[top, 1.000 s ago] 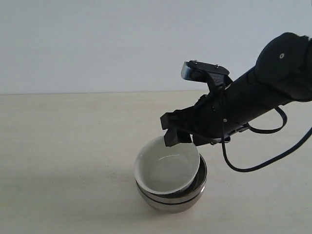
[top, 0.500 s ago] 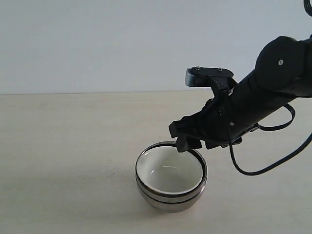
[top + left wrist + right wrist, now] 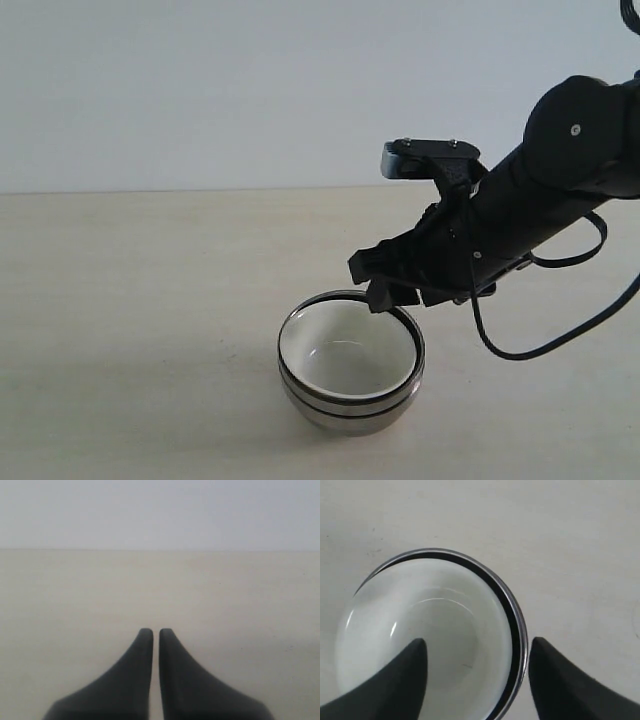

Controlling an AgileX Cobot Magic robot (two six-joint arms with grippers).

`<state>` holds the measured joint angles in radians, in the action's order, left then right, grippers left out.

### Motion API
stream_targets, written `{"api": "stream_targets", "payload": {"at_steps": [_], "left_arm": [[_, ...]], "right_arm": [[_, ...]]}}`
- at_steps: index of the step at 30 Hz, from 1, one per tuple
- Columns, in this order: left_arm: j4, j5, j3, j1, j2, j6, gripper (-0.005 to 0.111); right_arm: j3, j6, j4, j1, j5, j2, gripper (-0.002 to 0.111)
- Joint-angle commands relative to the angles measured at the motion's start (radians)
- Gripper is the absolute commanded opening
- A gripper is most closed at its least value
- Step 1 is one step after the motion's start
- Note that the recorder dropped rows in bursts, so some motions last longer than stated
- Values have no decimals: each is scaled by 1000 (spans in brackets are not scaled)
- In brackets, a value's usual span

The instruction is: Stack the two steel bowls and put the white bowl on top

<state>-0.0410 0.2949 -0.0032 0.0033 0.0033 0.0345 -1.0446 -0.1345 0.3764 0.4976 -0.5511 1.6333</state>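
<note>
**Operator:** What has changed over the last second?

**Arm:** A second ago the white bowl sat tilted on the steel bowls, its high edge up at my right gripper. Now it lies level, sunk inside the stack so that only its pale inside shows within the steel rim. My right gripper has drawn back a little. Since half a second ago almost nothing has moved.

**Operator:** Where is the bowl from your right gripper?

**Arm:** Just below it. In the right wrist view one finger hangs over the white inside and the other over the bare table outside the steel rim, so the rim runs under the gap between them. Whether a fingertip brushes the rim I cannot tell.

**Operator:** And the jaws?

**Arm:** On the right they stand wide apart with nothing clamped. On my left gripper the two fingers are pressed together with only a thin slit between them, and nothing is held; only table lies ahead of it, with no bowl in that view.
</note>
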Motion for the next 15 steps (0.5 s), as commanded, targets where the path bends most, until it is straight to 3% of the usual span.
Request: {"api": "stream_targets", "payload": {"at_steps": [1,4,8,15], "left_arm": [[0,1,3,3,-3,-2,4],[0,1,3,3,-3,-2,4],[0,1,3,3,-3,-2,4],[0,1,3,3,-3,-2,4]], "right_arm": [[-2,-6,-6,-1,9,-5,34],[19,-6,-6,1,17,-11,19],[127,6,13,1,196,-65,2],[370,6,60,1,485,-259,0]]}}
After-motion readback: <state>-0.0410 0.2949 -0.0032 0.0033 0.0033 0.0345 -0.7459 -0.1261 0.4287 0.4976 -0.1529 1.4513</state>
